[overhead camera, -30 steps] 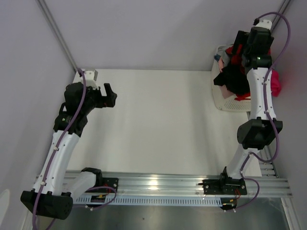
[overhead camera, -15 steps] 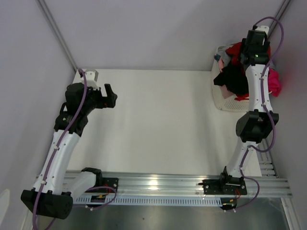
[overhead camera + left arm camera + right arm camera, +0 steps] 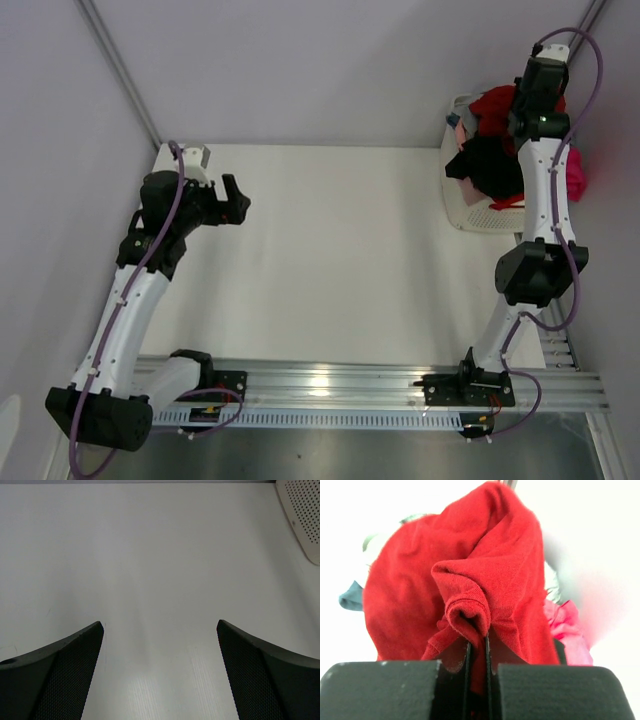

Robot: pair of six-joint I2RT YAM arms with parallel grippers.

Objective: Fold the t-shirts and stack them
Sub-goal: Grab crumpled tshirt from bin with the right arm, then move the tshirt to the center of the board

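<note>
The right gripper [image 3: 477, 650] is clenched tight on a bunched fold of the dark red cotton t-shirt [image 3: 470, 580], its two fingers pressed almost together with a rolled lip of cloth standing up between them. The rest of the shirt hangs in a crumpled mass beyond the fingers. This happens at the far right of the scene, above the white perforated plastic basket [image 3: 470, 215], where a black garment [image 3: 485, 160] and a pink garment [image 3: 576, 175] lie heaped against the red one. The left gripper [image 3: 160, 630] is spread wide and holds nothing. It hangs over the left side of the white table [image 3: 340, 250], well apart from the basket. The step in hand looks like drawing one shirt out of the pile. To do it well, the lift should go straight up until the whole red shirt hangs free of the rim. Watch the black garment, since it lies against the red cloth and could drag along. The pinch sits on a gathered fold, not on a seam or shoulder, so the shirt will likely dangle as a clump. It is best carried to the bare middle of the table and laid down, so the left gripper can take a second edge and help spread it flat before any folding.
</note>
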